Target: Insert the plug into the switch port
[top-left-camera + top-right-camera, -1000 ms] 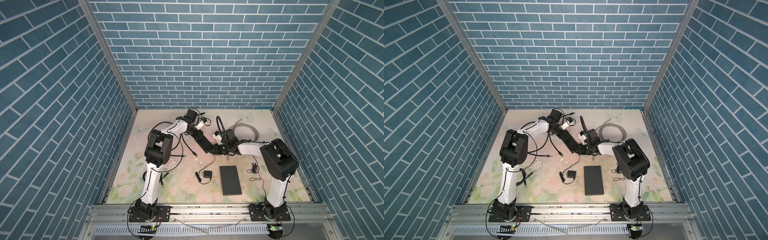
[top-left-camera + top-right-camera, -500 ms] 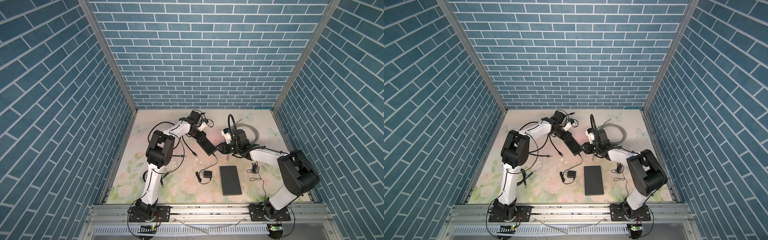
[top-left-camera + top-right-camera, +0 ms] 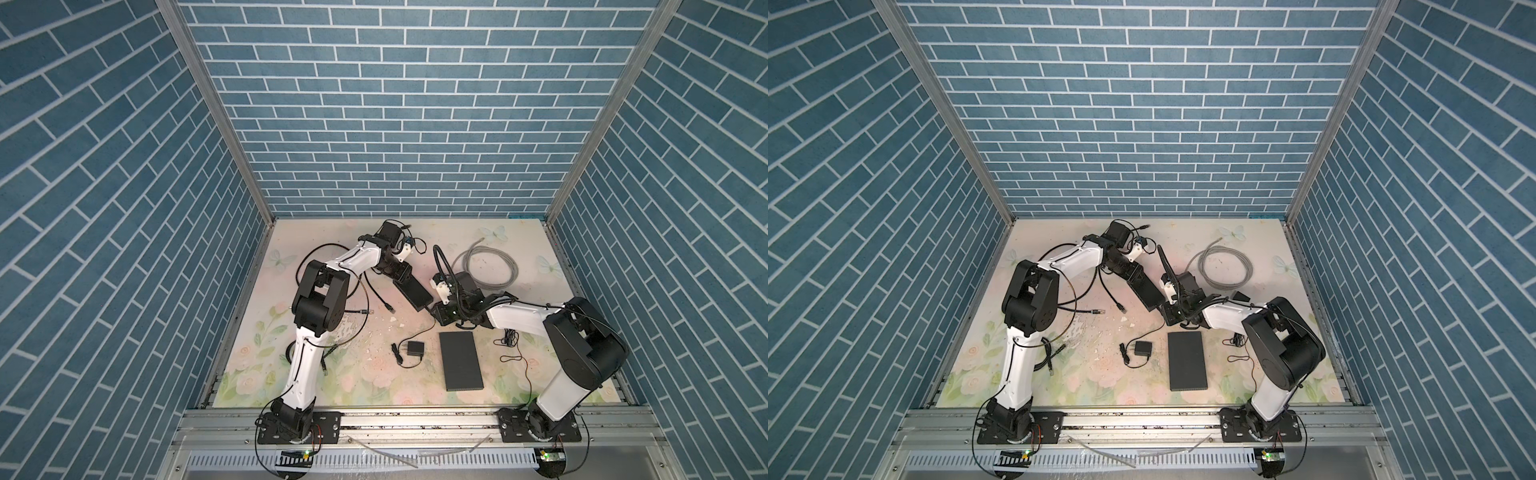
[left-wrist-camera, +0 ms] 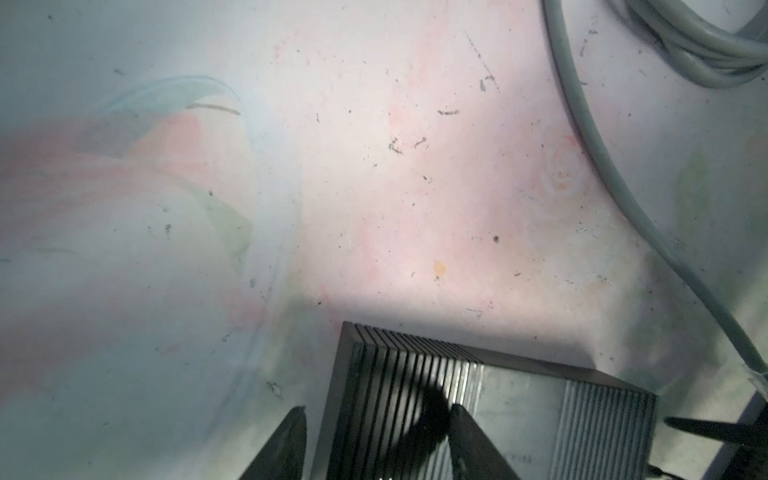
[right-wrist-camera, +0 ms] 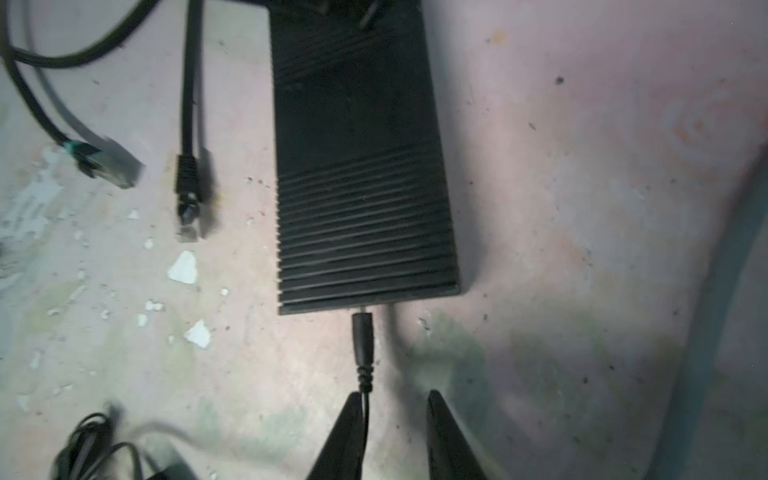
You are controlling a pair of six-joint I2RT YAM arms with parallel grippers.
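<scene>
**Insertion step, judged near its end.** In the right wrist view the barrel plug (image 5: 362, 336) meets the port in the end face of the black ribbed switch (image 5: 365, 187). A sliver of metal tip shows, so full seating is uncertain. The right gripper (image 5: 395, 395) stands spread behind the plug, with the cord along one finger. The left gripper (image 4: 377, 409) is also spread, one finger over the switch's opposite end and one beside it. The next move probably calls for a straight push along the plug's axis, with the switch braced. The worktop (image 3: 365, 374) is scuffed floral print carrying a grey coiled cable (image 3: 486, 266) and black Ethernet leads (image 5: 187, 187). Blue brick-patterned walls (image 3: 395, 124) enclose it.
</scene>
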